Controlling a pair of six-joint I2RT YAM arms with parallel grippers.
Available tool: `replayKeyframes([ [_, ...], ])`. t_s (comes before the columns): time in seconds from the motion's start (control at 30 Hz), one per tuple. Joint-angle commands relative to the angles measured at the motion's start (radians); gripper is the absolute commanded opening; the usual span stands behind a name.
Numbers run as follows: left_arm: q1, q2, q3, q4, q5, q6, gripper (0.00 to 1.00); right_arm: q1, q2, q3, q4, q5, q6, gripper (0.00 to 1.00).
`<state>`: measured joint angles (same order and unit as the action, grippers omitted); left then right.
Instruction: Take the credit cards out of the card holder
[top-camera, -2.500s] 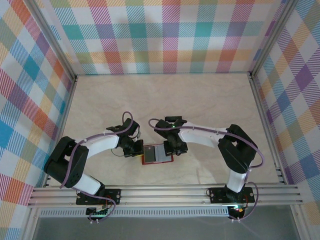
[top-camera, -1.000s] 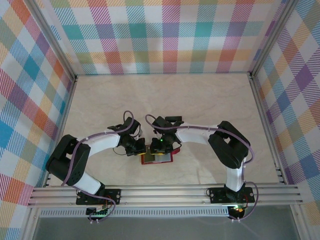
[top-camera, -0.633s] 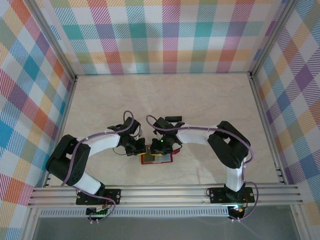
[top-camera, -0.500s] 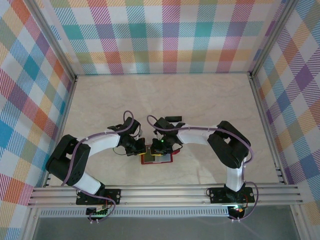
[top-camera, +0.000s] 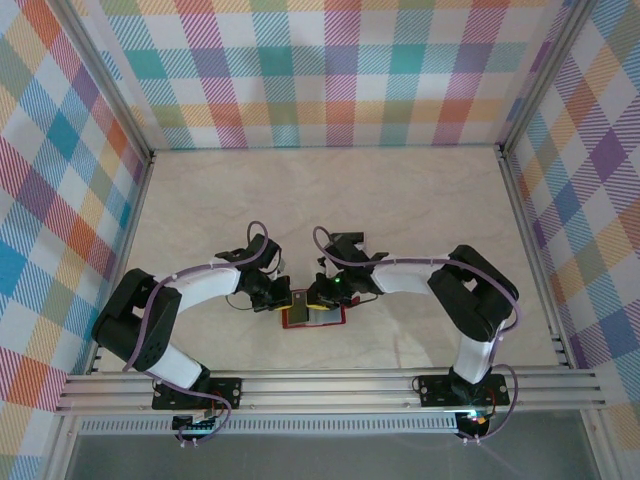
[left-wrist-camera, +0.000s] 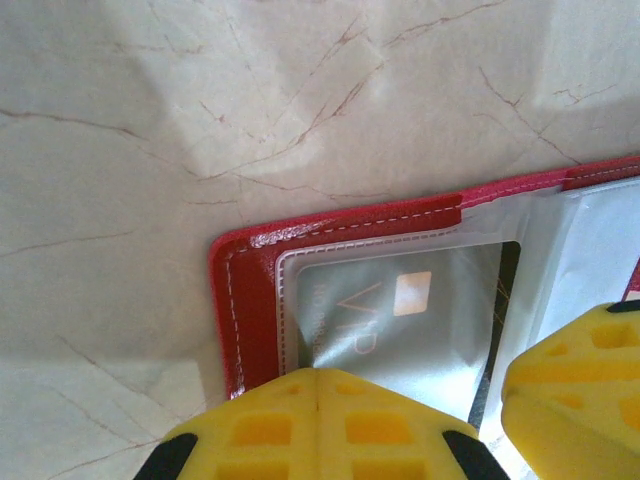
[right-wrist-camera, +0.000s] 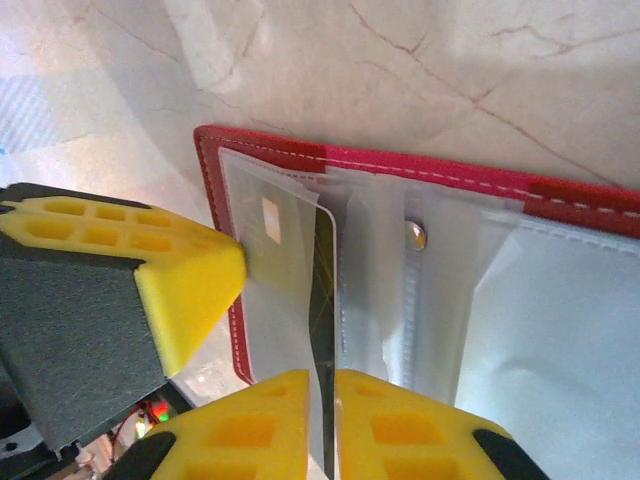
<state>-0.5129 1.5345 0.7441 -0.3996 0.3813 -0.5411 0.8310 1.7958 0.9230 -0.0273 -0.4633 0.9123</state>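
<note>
Right gripper (right-wrist-camera: 327, 415) pinches a card (right-wrist-camera: 285, 300) edge in the holder (right-wrist-camera: 450, 168), lower centre of the top view, left gripper (left-wrist-camera: 315, 425) pressed shut pinning it; the thin pinch may slip.

**A:** What sort of place have you been put to work in?

**B:** You're at a robot test cell in a lab. Plaid-print panels (top-camera: 330, 70) box in the top, left and right of the frame, held by bare metal posts (top-camera: 100, 75).

**A:** And lower down?

**B:** You've got a marble-patterned tabletop (top-camera: 330, 200) mid-frame, with aluminium rails (top-camera: 330, 385) along the bottom. Your left arm (top-camera: 190, 290) and right arm (top-camera: 420, 275) are bolted to those rails. Purple cable (top-camera: 255, 232) loops off the arms, and an exposed circuit board (top-camera: 195, 422) sits at lower left.
</note>
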Motion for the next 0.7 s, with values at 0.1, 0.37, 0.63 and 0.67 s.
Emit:
replayKeyframes([
  [0.1,0.003,0.024,0.0,-0.053,-0.041,0.016,0.0,-0.004,0.002,0.005,0.015,-0.004,0.017,0.19],
  [0.37,0.002,0.024,0.0,-0.054,-0.041,0.016,0.0,-0.006,0.042,0.007,0.077,-0.05,0.031,0.23],
  [0.63,0.002,0.023,0.002,-0.056,-0.039,0.015,0.0,-0.006,0.043,-0.024,0.156,-0.071,0.066,0.18],
  [0.67,0.002,0.022,0.002,-0.056,-0.041,0.015,0.0,-0.006,0.04,-0.033,0.17,-0.072,0.074,0.17],
])
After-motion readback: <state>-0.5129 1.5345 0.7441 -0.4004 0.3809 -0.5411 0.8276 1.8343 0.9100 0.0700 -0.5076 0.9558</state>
